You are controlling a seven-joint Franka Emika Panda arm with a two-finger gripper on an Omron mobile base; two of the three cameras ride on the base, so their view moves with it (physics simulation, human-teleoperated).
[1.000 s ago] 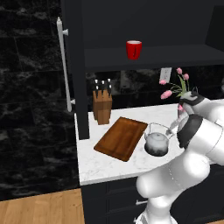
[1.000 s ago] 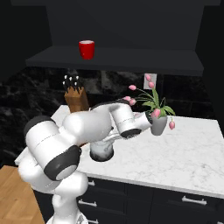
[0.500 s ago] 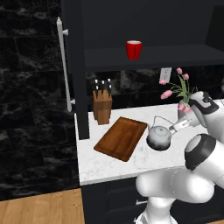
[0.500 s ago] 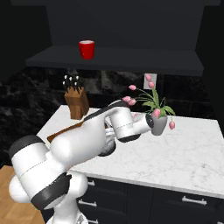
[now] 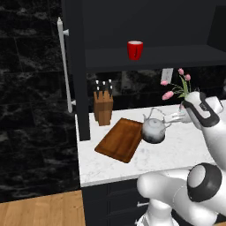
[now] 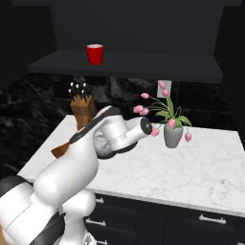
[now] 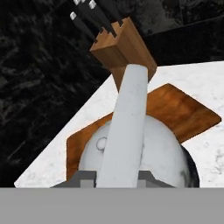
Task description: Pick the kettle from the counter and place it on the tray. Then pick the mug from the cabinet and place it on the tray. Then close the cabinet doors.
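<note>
Left base view: gripper clamped on kettle handle, frame centre, beside tray; right base view shows the arm covering the kettle.

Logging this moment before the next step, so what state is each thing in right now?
kettle: upright, lifted, held by its handle, beside the tray
gripper: shut on the kettle handle
tray: flat on the counter, bare
mug: upright on the cabinet shelf
cabinet door: open
</note>
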